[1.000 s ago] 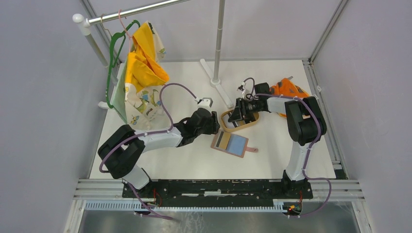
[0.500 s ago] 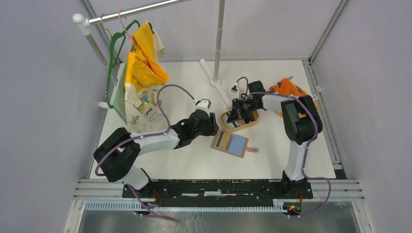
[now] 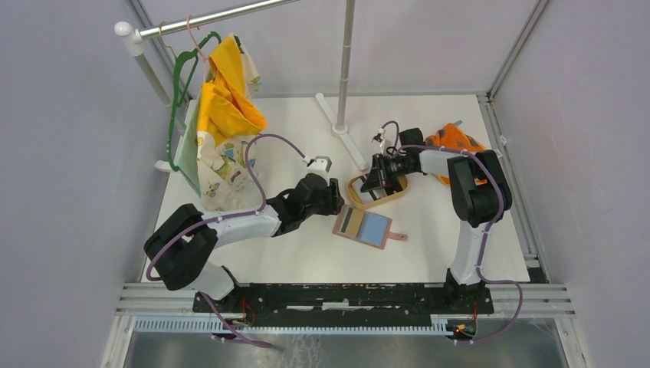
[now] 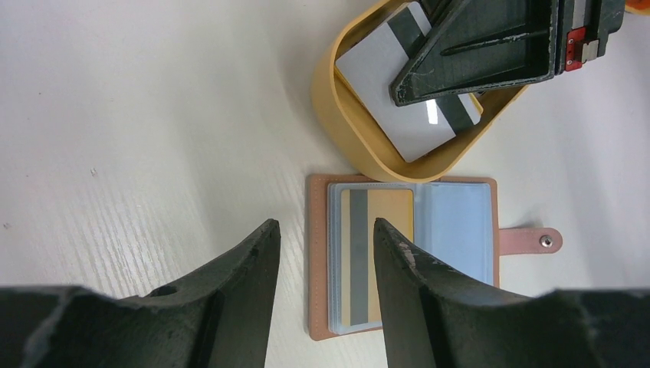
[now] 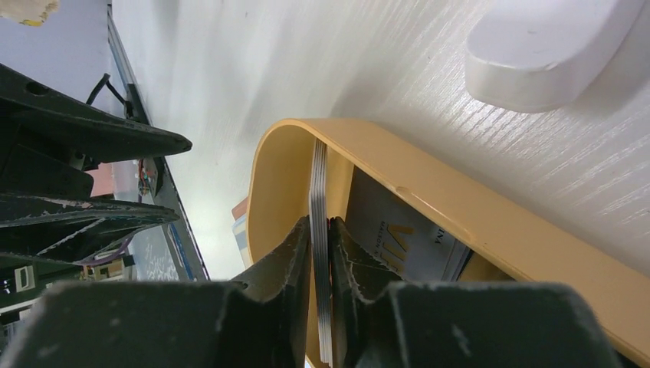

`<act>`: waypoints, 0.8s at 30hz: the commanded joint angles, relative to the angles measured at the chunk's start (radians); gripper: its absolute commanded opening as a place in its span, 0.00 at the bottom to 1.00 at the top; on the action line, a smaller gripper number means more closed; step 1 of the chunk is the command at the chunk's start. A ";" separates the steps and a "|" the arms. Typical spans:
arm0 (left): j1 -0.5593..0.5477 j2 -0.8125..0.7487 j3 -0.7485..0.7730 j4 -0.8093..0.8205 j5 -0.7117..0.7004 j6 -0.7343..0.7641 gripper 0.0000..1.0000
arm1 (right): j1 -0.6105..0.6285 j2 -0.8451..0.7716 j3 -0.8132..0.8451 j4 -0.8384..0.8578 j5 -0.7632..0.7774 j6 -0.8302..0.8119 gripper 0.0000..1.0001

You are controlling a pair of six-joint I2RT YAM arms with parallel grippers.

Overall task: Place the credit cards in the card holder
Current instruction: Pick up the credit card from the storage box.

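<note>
White table; right wrist alone shows right hand pinching cards.

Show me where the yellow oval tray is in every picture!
Top external: the tray sits right of the middle, just above the open card holder.
Left wrist: the tray is at the top, right of the middle, above the card holder.
Right wrist: the tray fills the middle, seen low and close.
Shared landmark: the right pincer reaching into the tray, pinching cards.
</note>
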 commanded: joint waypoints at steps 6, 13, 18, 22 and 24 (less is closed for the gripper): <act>0.000 -0.041 -0.001 0.022 0.003 0.015 0.55 | -0.012 -0.015 -0.004 0.060 -0.095 0.031 0.26; 0.000 -0.051 0.000 0.016 0.005 0.018 0.55 | -0.035 -0.030 -0.010 0.061 -0.105 0.034 0.27; 0.001 -0.070 -0.005 0.014 0.011 0.018 0.55 | -0.052 -0.043 -0.017 0.066 -0.119 0.040 0.27; 0.000 -0.082 -0.010 0.010 0.011 0.020 0.55 | -0.064 -0.044 -0.021 0.069 -0.128 0.041 0.27; 0.000 -0.085 -0.011 0.007 0.012 0.020 0.55 | -0.070 -0.045 -0.024 0.069 -0.132 0.040 0.27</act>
